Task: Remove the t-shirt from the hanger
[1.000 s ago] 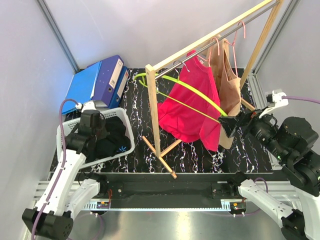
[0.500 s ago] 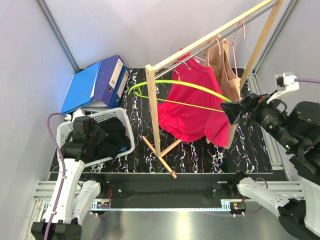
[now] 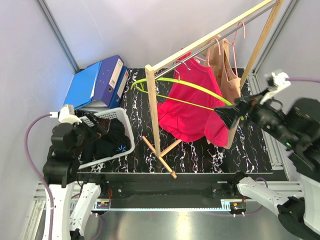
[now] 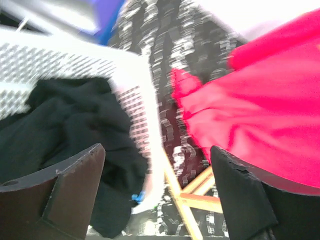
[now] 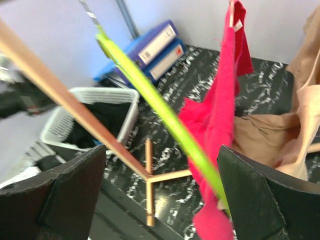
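Note:
A red t-shirt [image 3: 192,105] hangs from the rack's rail, partly behind a lime green hanger [image 3: 195,87] that slants across it. My right gripper [image 3: 227,116] is open at the hanger's right end. In the right wrist view the green hanger [image 5: 160,110] runs between the wide jaws of the right gripper [image 5: 165,200], close to the right finger, with the red t-shirt [image 5: 220,125] just behind. My left gripper [image 3: 97,131] hovers open over the white basket [image 3: 127,130]. Nothing sits between the fingers of the left gripper [image 4: 160,200], and a black garment [image 4: 65,125] lies below it.
The wooden rack's front post [image 3: 154,110] and floor feet [image 3: 160,157] stand mid-table. A tan garment [image 3: 227,80] hangs on a pink hanger to the right of the red one. Blue binders [image 3: 100,80] lie at the back left, behind the basket.
My left gripper went from shut to open and lifted back from the basket, leaving the black garment inside. My right gripper rose slightly, still open at the green hanger's end.

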`<state>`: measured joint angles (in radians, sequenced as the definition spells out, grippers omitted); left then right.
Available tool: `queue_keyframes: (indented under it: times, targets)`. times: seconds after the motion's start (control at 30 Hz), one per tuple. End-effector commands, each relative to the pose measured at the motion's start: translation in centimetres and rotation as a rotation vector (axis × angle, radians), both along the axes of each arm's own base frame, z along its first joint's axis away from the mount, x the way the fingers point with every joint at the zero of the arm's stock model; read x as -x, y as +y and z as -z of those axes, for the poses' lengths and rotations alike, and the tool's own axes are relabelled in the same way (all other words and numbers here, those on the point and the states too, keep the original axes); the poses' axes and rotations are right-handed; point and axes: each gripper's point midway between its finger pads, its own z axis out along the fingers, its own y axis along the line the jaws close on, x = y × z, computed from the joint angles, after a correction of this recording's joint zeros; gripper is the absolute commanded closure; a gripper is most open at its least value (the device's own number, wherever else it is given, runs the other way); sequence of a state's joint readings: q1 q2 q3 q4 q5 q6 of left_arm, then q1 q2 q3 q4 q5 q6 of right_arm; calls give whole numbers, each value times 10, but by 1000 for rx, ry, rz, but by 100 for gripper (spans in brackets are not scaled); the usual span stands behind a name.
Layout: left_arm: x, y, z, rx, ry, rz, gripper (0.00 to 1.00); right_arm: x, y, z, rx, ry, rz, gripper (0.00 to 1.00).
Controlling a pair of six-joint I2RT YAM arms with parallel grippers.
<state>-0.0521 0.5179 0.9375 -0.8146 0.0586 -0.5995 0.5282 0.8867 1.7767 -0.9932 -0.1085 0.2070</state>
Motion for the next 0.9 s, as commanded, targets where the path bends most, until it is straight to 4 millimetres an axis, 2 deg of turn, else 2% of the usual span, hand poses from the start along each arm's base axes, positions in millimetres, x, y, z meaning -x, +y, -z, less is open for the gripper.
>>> queue_keyframes:
  times: [0.0, 0.13, 0.23, 0.27, 0.33, 0.37, 0.4, 0.43, 0.47, 0.5, 0.53, 0.6, 0.63, 0.67, 0.7, 0.73, 0.87]
  targets:
    - [13, -23, -50, 11, -158, 157, 9, -28, 7, 9, 105, -8, 16, 0]
    - [19, -33, -62, 31, -187, 217, 9, -17, 21, 26, 103, 49, -81, 4]
    - [19, -35, -66, 45, -197, 218, 9, 10, 35, 33, 58, 102, -222, 9]
    - [20, -36, -68, 50, -203, 222, 9, 27, 40, 31, 31, 102, -292, 11]
    - [19, -39, -69, 62, -207, 238, 9, 44, 48, 34, -13, 144, -376, 11]
    - [19, -40, -69, 67, -208, 243, 9, 65, 55, 28, -49, 136, -487, 11]
    - [19, -43, -70, 74, -210, 258, 9, 75, 61, 31, -84, 180, -543, 11]
    - [20, -45, -73, 79, -217, 271, 9, 96, 68, 29, -117, 203, -665, 11]
    - [20, -47, -75, 83, -223, 282, 9, 104, 71, 16, -157, 144, -723, 11]
    - [20, -51, -78, 95, -233, 307, 9, 104, 77, 26, -204, 232, -751, 9]
    - [20, -54, -81, 102, -240, 320, 9, 111, 81, 27, -227, 252, -808, 8]
    - [21, -61, -89, 123, -261, 365, 9, 106, 88, 29, -243, 275, -846, 7]
    - [23, -64, -95, 138, -274, 375, 9, 99, 88, 29, -230, 261, -812, 4]
    - [24, -65, -100, 143, -285, 384, 9, 89, 86, 38, -201, 298, -735, 3]
    - [26, -65, -104, 142, -295, 386, 10, 83, 78, 26, -173, 212, -661, 2]
    - [28, -64, -111, 138, -317, 382, 10, 58, 67, 25, -156, 176, -488, 0]
    - [34, -57, -132, 128, -377, 334, 10, 35, 31, 3, -137, 66, -223, 0]
